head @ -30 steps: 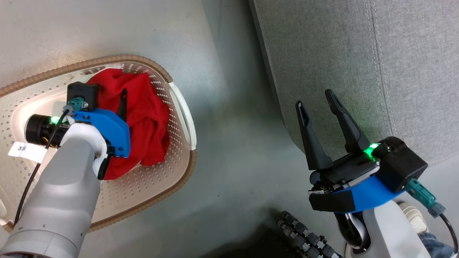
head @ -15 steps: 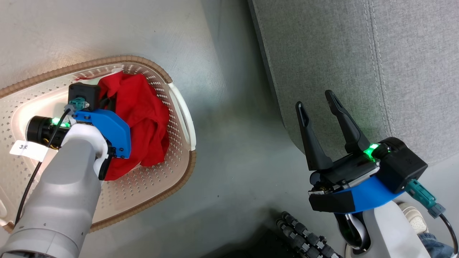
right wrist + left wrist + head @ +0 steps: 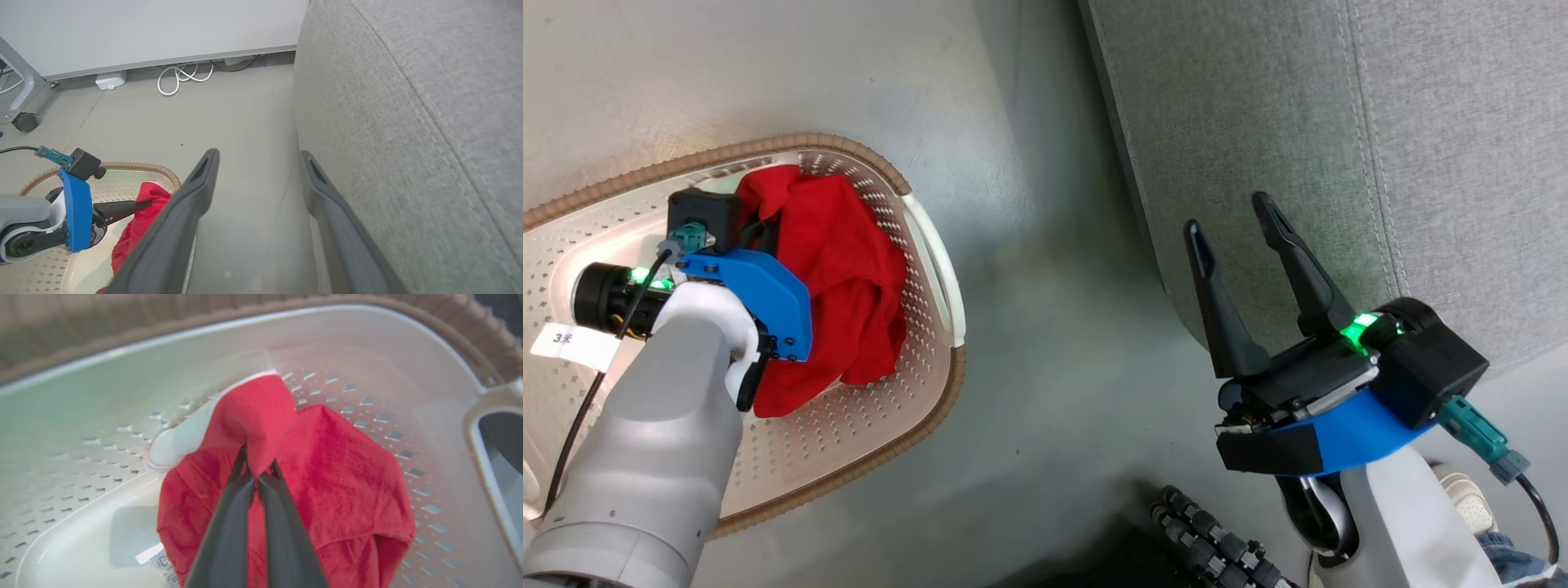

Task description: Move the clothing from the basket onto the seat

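Observation:
The red clothing (image 3: 849, 269) lies bunched in the cream basket (image 3: 849, 425) on the floor at the left. My left gripper (image 3: 257, 465) is down inside the basket (image 3: 122, 375), shut on a raised fold of the clothing (image 3: 335, 469), whose white trim shows at the left. From the right wrist view, the left gripper (image 3: 143, 203) reaches into the clothing (image 3: 139, 228) below the basket's brown rim (image 3: 135, 166). My right gripper (image 3: 1229, 219) hangs open and empty over the front edge of the grey seat (image 3: 1339, 122). Its open fingers (image 3: 258, 156) frame the floor beside the seat (image 3: 408, 102).
Bare grey floor separates the basket from the seat. A black ribbed cable (image 3: 1209, 531) and a person's shoe (image 3: 1462, 490) sit at the bottom right. Along the far wall lie a white coiled cord (image 3: 184, 75), a white adapter (image 3: 110, 80) and a caster wheel (image 3: 25, 121).
My left gripper has shut on the clothing and gathered it into a tighter, raised bunch. The head view has shifted slightly. The right gripper stays open.

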You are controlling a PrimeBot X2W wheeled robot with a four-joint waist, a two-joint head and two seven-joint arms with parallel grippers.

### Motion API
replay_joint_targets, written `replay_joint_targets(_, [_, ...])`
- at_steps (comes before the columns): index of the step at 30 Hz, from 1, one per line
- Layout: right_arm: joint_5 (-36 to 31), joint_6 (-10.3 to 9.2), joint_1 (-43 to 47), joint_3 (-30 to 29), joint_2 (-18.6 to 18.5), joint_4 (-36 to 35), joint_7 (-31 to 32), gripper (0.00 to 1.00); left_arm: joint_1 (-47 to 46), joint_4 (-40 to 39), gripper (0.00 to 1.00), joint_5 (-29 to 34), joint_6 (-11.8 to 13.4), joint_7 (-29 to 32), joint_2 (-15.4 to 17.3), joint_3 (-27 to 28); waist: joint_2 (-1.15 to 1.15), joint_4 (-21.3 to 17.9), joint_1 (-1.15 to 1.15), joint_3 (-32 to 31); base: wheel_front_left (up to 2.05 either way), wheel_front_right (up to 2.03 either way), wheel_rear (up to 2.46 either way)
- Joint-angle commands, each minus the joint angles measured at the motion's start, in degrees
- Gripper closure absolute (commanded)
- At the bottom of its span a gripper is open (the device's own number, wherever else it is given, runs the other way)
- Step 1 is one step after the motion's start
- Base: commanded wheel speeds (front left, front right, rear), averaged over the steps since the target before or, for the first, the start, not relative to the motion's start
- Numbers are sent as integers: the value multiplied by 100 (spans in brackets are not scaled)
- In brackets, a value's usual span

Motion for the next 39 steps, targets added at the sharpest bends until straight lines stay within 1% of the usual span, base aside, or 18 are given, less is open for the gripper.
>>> replay_joint_targets(1, [14, 2, -118, 42, 5, 3, -21, 0, -1, -51, 100, -62, -9, -38, 52, -39, 0, -11, 0, -31, 0, 0, 0])
replay_joint_targets(9, [-51, 2, -374, 212, 5, 87, -21, 0, 170, -165, 100, -292, -9, -143, 114, -79, 0, -22, 0, -210, 0, 0, 0])
replay_joint_targets(14, [-180, 2, -441, 147, 5, 204, -21, 0, 402, -271, 100, -431, -10, -215, -51, -159, 0, 164, 0, -540, 0, 0, 0])
replay_joint_targets(25, [-480, 2, -268, -45, 3, 522, -21, 0, 1094, -566, 100, -708, -10, -313, -360, -441, 0, 621, 0, -1498, 0, 0, 0])
replay_joint_targets(32, [-667, 2, -55, -157, 2, 764, -20, 0, 1562, -838, 100, -833, -10, -329, -514, -604, 0, 903, 0, -2251, 0, 0, 0])
replay_joint_targets(39, [-833, 2, 193, -198, 2, 923, 96, 0, 2043, -1358, 100, -697, -10, -332, -567, -694, 0, 1175, 0, -3012, 0, 0, 0])
